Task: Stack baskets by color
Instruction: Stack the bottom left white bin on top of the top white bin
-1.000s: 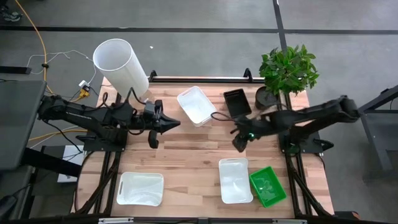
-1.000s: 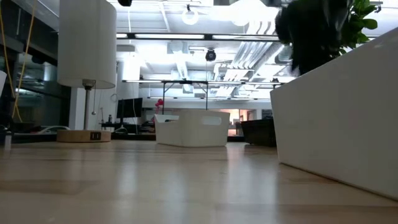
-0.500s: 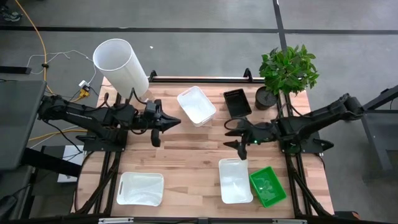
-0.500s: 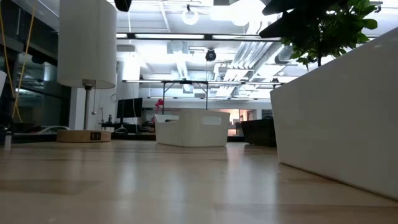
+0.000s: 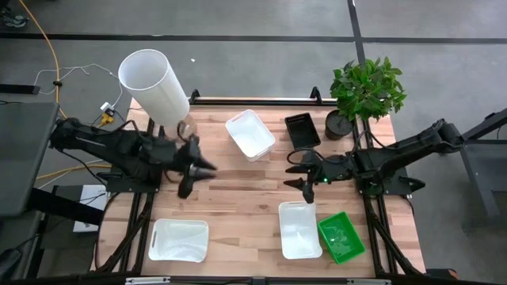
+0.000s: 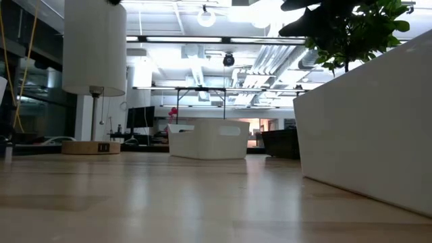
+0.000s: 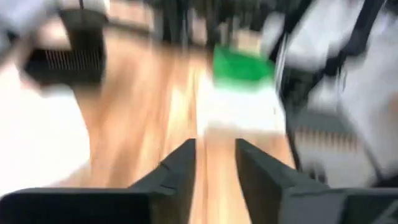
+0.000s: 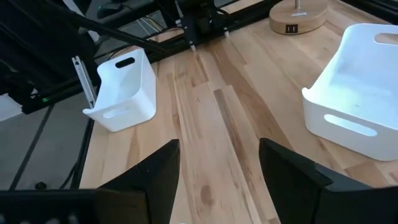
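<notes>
1. I saw a table [image 5: 238, 198] of pale wooden planks, their grain running lengthwise, with a tall smooth white cylinder [image 5: 154, 87] standing at its far left corner; I place everything else by that cylinder.
2. The nearest white basket [image 5: 250, 134] sat just to the cylinder's right at the far edge, a glossy plastic tray with rounded corners and slotted handles, and I saw nothing in it.
3. A black basket [image 5: 302, 130] with mesh sides lay farther right of that, and beyond it stood a leafy green plant [image 5: 367, 89] in a black pot.
4. A second white basket [image 5: 179, 239] lay at the near edge, almost straight below the cylinder in the high view, and looked bare inside.
5. A third white basket [image 5: 299, 229] sat at the near edge well to the cylinder's right, with a bright green basket [image 5: 341, 237] touching its right side, tilted at an angle.
6. My left gripper [image 5: 188, 172] hung over bare wood just below the cylinder, holding nothing; in its blurred wrist view its dark fingers [image 7: 177, 168] showed a narrow gap.
7. My right gripper [image 5: 296, 170] hovered far to the cylinder's right, between the black basket and the third white basket, its fingers [image 8: 155, 171] half open over bare planks and gripping nothing.
</notes>
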Motion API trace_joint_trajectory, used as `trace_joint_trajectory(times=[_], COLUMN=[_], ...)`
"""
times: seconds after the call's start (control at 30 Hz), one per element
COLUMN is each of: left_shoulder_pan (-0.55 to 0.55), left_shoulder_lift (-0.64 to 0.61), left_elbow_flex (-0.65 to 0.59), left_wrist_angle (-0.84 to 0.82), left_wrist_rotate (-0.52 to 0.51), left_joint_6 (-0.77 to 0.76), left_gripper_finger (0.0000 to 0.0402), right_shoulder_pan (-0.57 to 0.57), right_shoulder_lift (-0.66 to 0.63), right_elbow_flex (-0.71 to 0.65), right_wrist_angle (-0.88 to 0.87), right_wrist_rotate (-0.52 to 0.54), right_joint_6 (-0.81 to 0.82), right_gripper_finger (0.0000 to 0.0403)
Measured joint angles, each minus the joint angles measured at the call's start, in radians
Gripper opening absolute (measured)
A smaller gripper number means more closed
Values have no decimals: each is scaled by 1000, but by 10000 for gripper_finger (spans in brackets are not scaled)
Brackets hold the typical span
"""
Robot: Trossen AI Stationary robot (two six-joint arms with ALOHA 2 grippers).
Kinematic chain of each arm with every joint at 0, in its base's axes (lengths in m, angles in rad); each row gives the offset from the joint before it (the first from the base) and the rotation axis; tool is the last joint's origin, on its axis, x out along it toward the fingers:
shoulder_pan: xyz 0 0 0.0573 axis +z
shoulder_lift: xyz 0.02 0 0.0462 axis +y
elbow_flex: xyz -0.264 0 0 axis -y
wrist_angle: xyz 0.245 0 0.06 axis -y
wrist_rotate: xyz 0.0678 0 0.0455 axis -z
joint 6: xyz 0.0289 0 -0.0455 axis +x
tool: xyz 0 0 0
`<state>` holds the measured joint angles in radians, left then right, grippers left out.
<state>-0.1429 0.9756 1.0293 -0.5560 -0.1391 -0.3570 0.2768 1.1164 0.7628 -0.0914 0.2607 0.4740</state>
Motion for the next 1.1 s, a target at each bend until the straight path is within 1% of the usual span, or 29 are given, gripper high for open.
trace_joint_trajectory(times=[0.07,0.17,0.27,0.37,0.47,0.57,0.8,0.9,0.97,1.03,1.1], left_shoulder_pan=[-54,-168,-302,-425,-509,-539,-544,-544,-544,-544,-544], left_shoulder_lift=[5,11,30,71,141,231,417,467,486,494,495], left_elbow_flex=[18,-3,-66,-127,-175,-196,-196,-196,-196,-196,-196], left_wrist_angle=[-148,-281,-300,-297,-292,-285,-278,-277,-274,-274,-273], left_wrist_rotate=[1,0,0,-1,-3,-8,-29,-21,-18,-14,-2], left_joint_6=[-67,-185,-305,-410,-464,-481,-479,-492,-494,-495,-487], left_gripper_finger=[130,164,185,197,200,200,200,194,176,143,93], right_shoulder_pan=[0,0,0,0,0,0,0,0,0,0,0], right_shoulder_lift=[0,0,0,0,0,0,0,0,1,1,1], right_elbow_flex=[0,0,0,0,0,0,0,0,0,0,0], right_wrist_angle=[0,-1,-1,-2,-4,-9,-24,-32,-37,-40,-40], right_wrist_rotate=[-1,-1,-2,-1,-2,-2,-2,-2,-2,-2,-2], right_joint_6=[0,0,0,0,0,0,1,23,23,23,23], right_gripper_finger=[204,204,204,204,204,204,204,204,204,204,204])
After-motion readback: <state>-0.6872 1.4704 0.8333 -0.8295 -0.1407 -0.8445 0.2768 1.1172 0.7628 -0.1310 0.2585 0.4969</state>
